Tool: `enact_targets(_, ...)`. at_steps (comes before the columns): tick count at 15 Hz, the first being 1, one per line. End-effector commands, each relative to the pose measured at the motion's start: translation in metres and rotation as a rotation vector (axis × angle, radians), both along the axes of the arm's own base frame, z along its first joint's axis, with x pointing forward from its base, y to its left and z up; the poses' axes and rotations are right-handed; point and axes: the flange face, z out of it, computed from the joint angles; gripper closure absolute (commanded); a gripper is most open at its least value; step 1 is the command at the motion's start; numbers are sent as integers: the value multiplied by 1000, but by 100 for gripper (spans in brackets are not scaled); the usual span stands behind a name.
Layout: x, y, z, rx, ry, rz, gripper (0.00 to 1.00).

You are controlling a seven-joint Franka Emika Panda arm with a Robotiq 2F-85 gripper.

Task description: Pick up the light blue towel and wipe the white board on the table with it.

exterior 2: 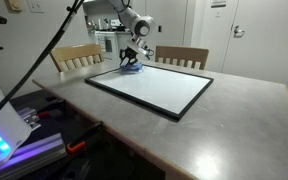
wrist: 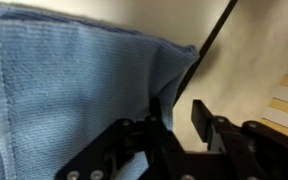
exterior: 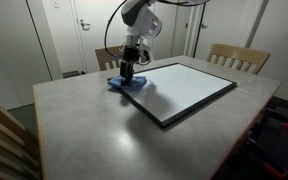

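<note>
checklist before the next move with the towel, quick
1. Gripper down at the towel: ok.
2. Towel gripped: cannot tell; the jaws stand apart in the wrist view, with cloth beside one finger.
3. Towel at the board corner: ok.
4. Board flat on the table: ok.
5. Marks left on the board: cannot tell.

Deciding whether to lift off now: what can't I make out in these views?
- Exterior views: light blue towel too small, partly hidden under the gripper; its overlap with the white board unclear.
- Wrist view: towel's left and bottom cut off by the frame edge.
- Any board marks: too small in every view.
</note>
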Motion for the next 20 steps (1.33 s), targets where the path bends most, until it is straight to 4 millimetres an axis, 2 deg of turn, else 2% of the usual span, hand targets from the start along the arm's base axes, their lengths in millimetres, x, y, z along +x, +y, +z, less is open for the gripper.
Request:
enact_targets(1,4,3,20,-20,-22,19,31)
enact_targets(5,7,-6,59,-71,-62,22,2)
enact_targets(6,8,-7,69,-75,-65,21,0)
enact_targets(9,5,-12,97,-76,-54,24,0)
enact_targets(12,2,-17,112,-77,-23,34,0)
enact_targets(13,-3,-10,119,-77,-11,38,0)
enact_targets(20,-13,-15,127,-68,60,87,0)
